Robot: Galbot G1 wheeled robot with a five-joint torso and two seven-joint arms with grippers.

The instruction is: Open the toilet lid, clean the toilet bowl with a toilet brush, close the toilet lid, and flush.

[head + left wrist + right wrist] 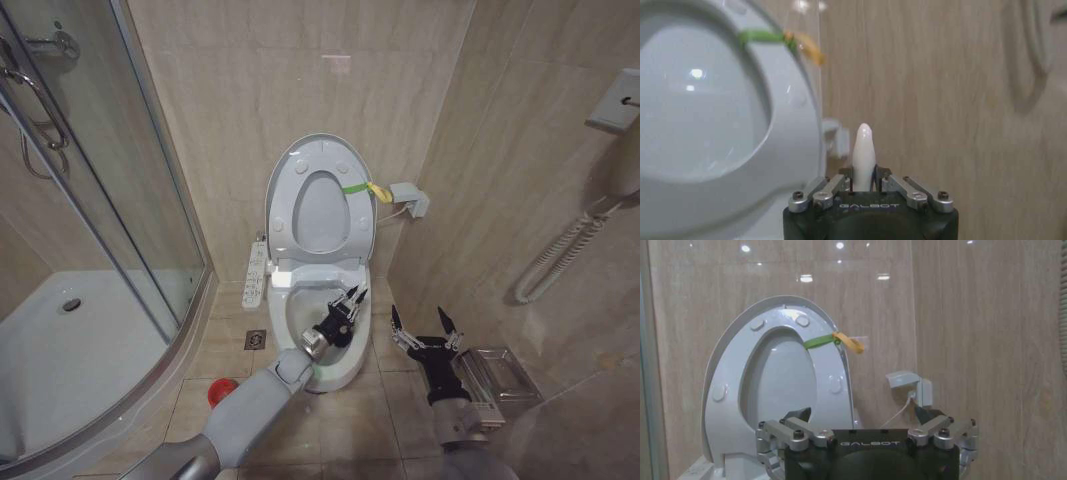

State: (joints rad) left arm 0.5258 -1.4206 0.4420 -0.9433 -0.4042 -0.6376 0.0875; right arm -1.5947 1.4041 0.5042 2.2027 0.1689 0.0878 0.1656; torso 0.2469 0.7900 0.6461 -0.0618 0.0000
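Head view has the left tool [343,312] down over the toilet bowl [300,310], pinched on the white handle of the toilet brush [863,152], with the toilet lid [320,200] propped up against the wall behind. I'd keep that pinch firm and sweep around the inside wall without knocking the rim. Right tool [425,330] hangs spread beside the bowl; the bristle head is hidden, so contact is anyone's guess.

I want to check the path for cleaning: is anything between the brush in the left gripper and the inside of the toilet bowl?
Nothing visible blocks it. The toilet lid stands raised against the wall, leaving the toilet bowl open. The left gripper, shut on the toilet brush, is over the bowl. The right gripper hangs open beside it.
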